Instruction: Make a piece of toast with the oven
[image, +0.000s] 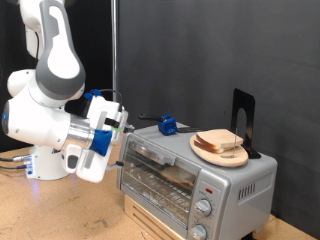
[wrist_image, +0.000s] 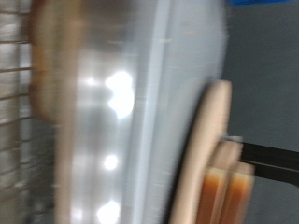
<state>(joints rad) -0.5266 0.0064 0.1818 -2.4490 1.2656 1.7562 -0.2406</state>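
The silver toaster oven (image: 215, 178) stands at the exterior view's right, with its glass door (image: 160, 168) up and its knobs (image: 204, 207) at the front right. A tan slice (image: 180, 175) shows dimly through the glass on the rack. Two more slices of toast (image: 222, 141) lie stacked on a round wooden plate (image: 232, 157) on the oven's top. My gripper (image: 122, 126) is at the door's upper left corner, by the handle bar. The wrist view is blurred and shows the oven's top (wrist_image: 140, 112), the plate's edge (wrist_image: 209, 140) and brown crust (wrist_image: 230, 191). My fingers do not show there.
A small blue object (image: 168, 126) sits on the oven's top near my gripper. A black bookend (image: 243, 118) stands behind the plate. A dark curtain hangs behind. The oven rests on a wooden table (image: 60, 212).
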